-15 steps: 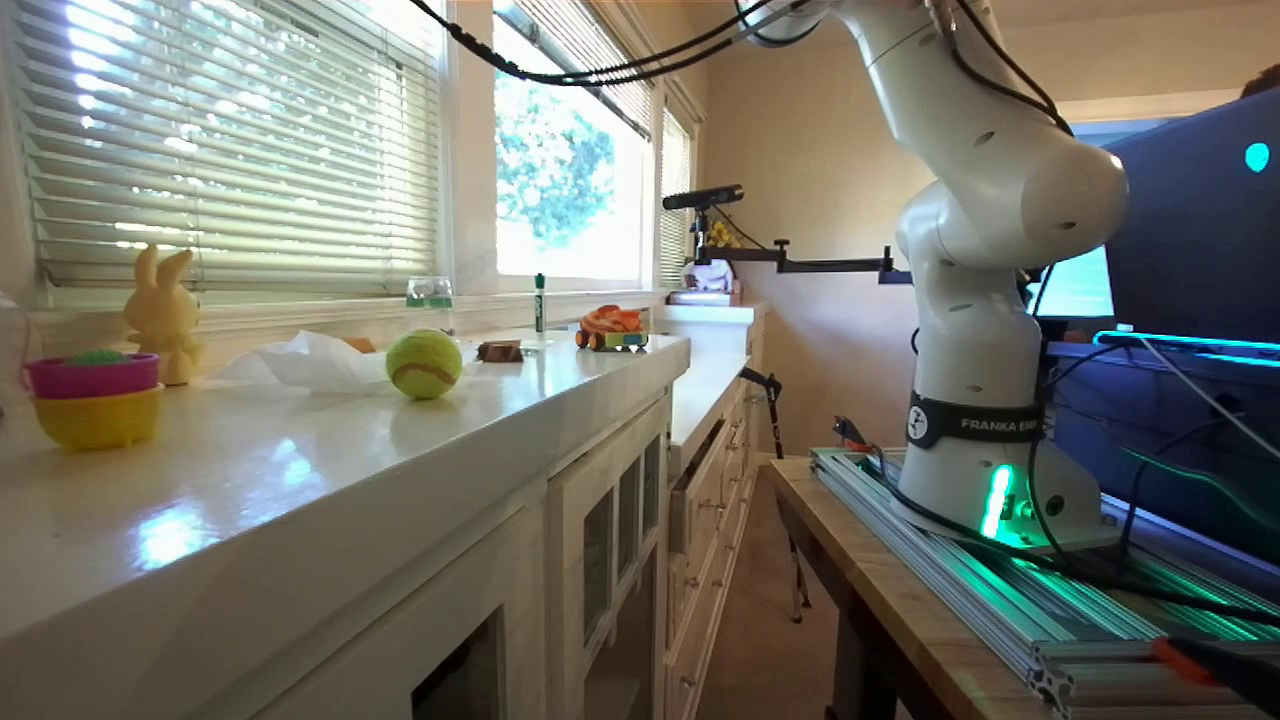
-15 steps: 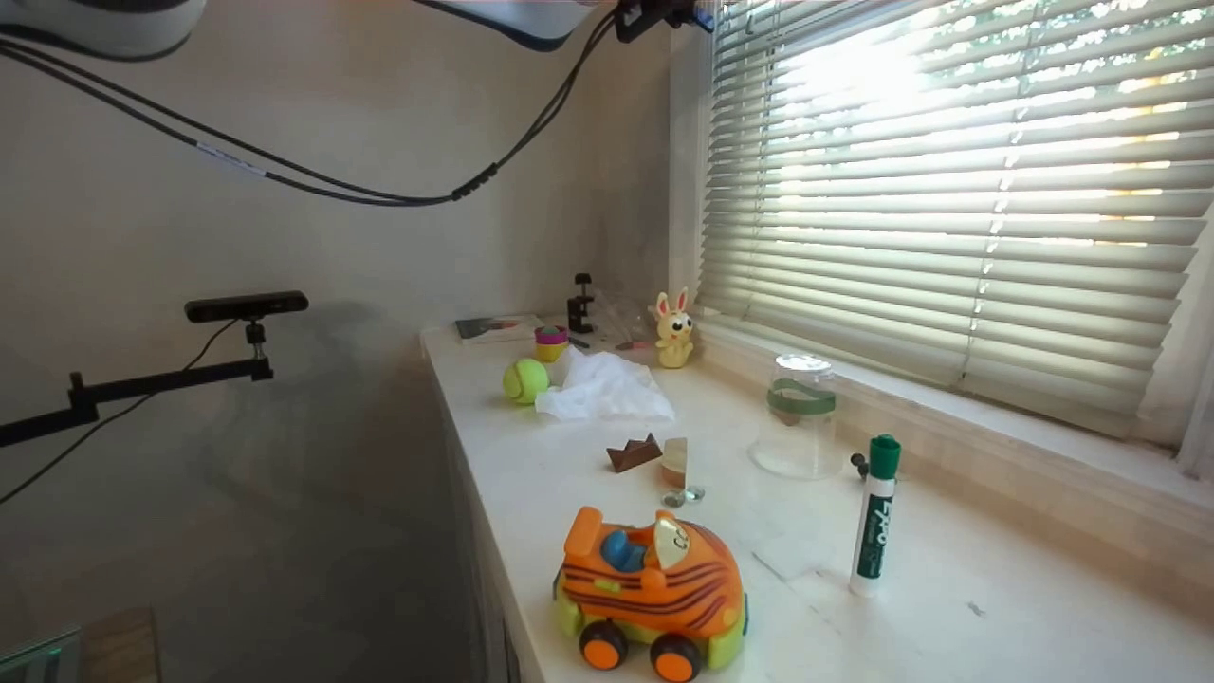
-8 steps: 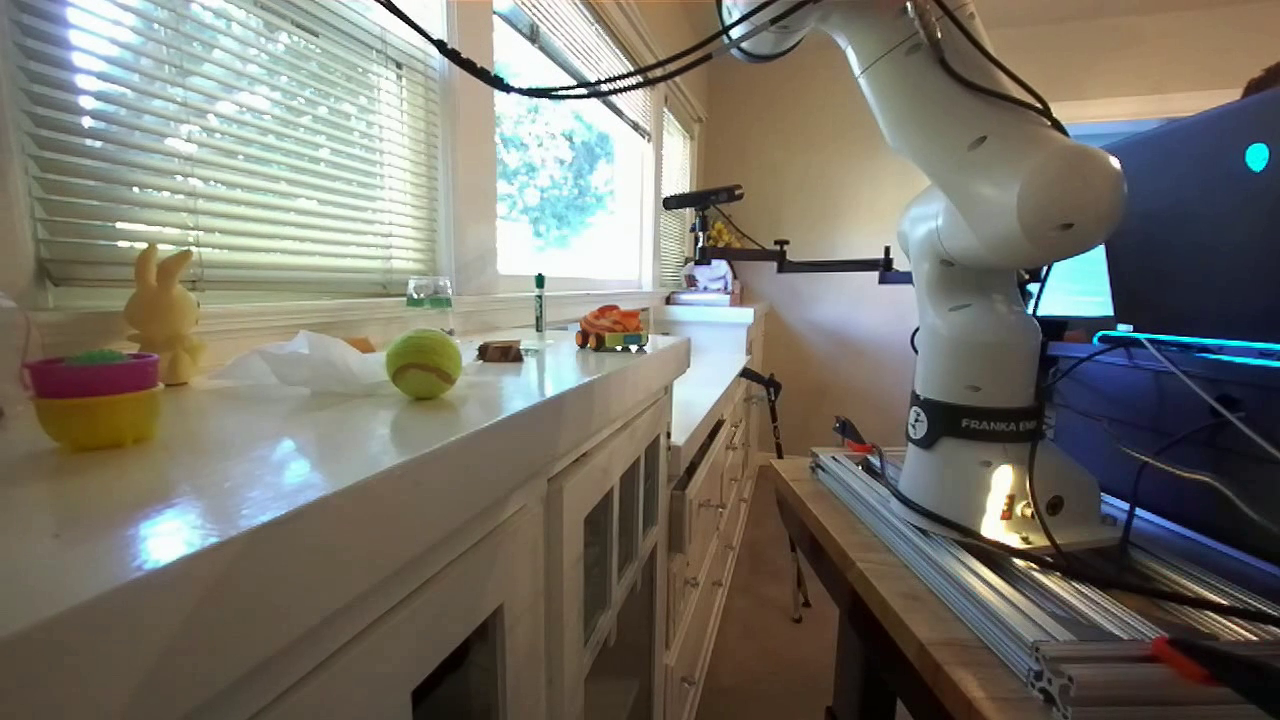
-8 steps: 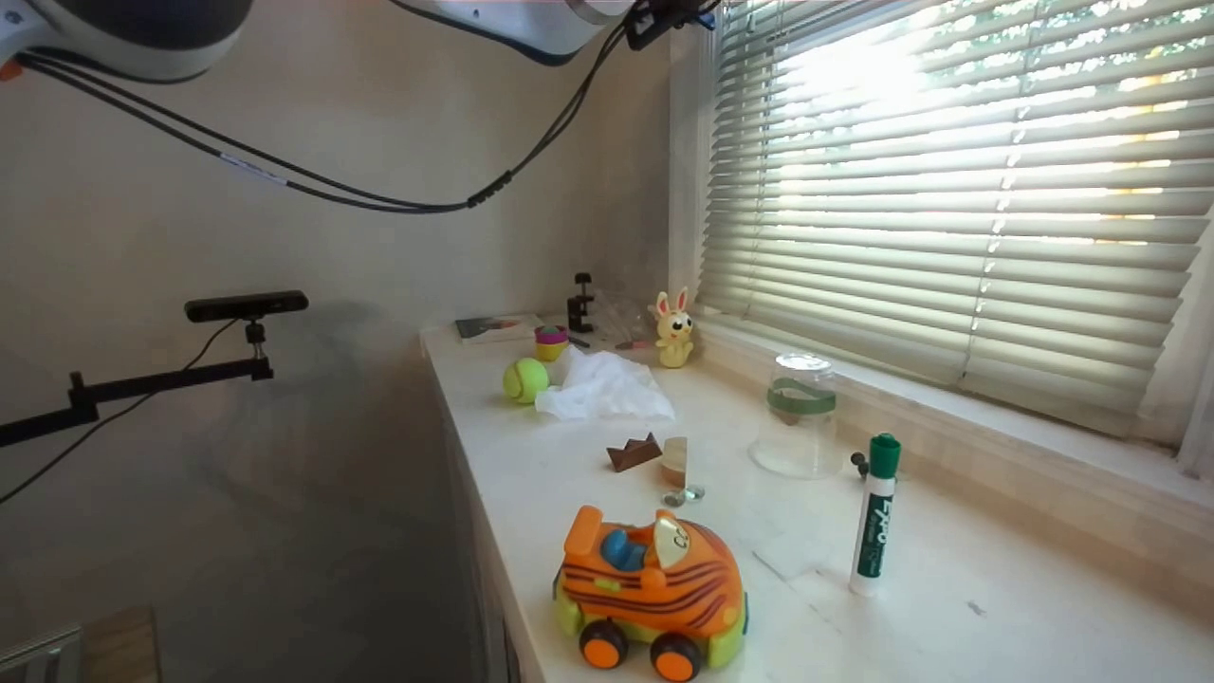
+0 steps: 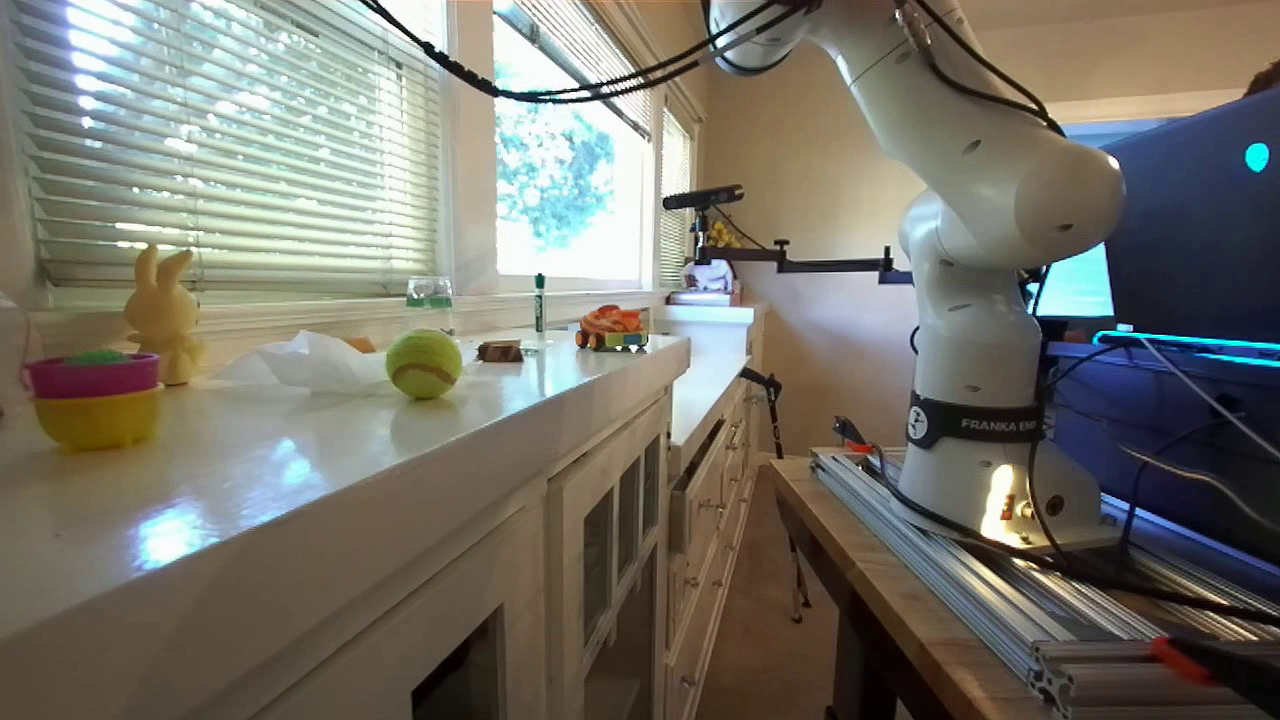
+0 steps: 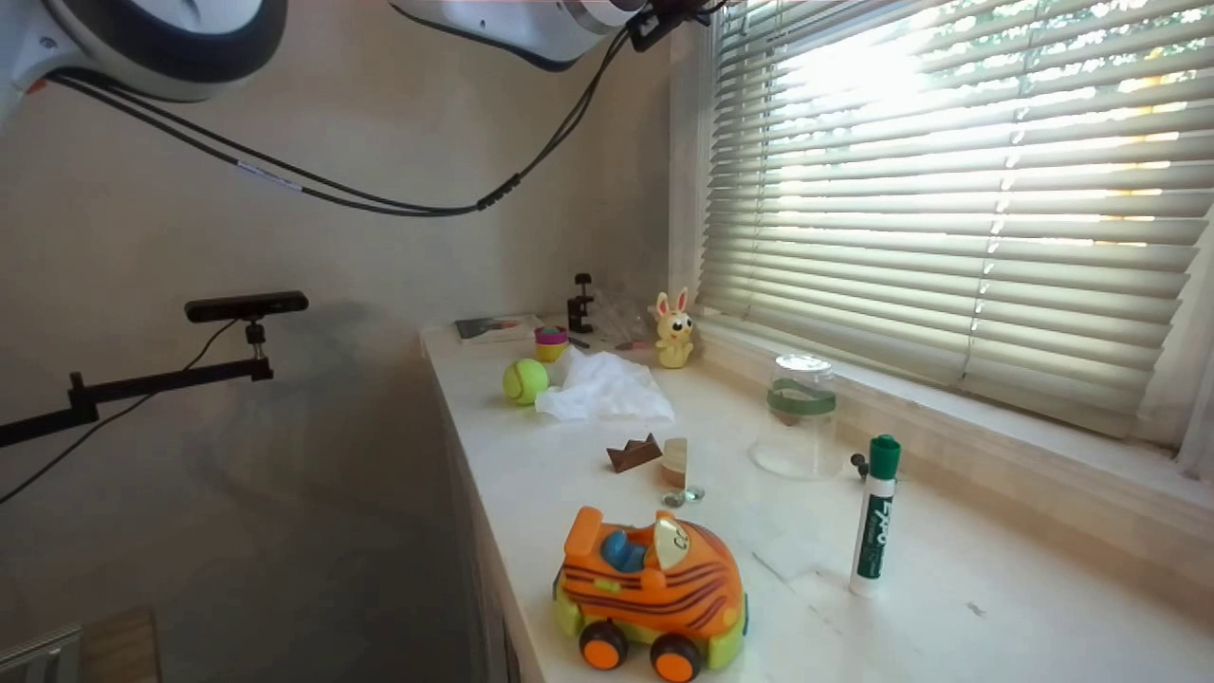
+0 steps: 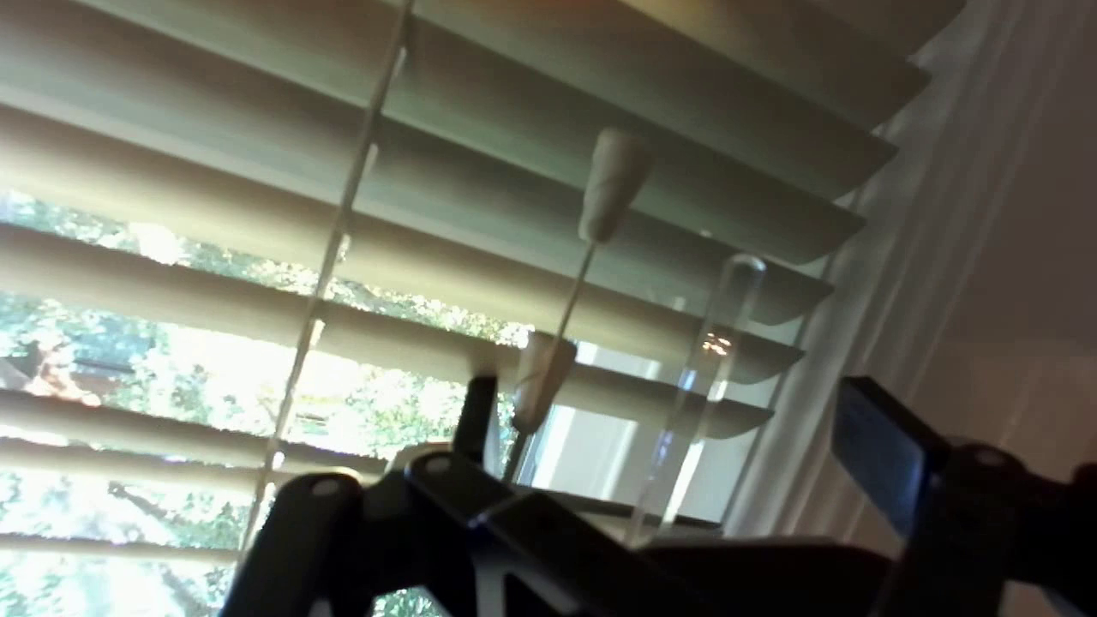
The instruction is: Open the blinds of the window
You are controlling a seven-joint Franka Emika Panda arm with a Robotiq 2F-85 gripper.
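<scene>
Blinds (image 6: 948,247) are hanging behind the clear wand (image 7: 701,386); I'm judging them light, easily bent, so I'm favouring the wand's shaft, probably stiff, slippery; my gripper (image 7: 673,416) is standing spread, wand showing between fingers (image 7: 883,463).

In an exterior view we see the white arm (image 5: 985,215) standing upright on its base (image 5: 945,490), where a pale light (image 5: 998,500) glows, then slanting up and leftward until the upper edge cuts it off. In an exterior view we follow a white link (image 6: 503,24) along the top border to a dark end piece (image 6: 656,24). In the wrist view we find the gripper (image 7: 681,433) at the lower border, its dark jaws spread well apart.
</scene>
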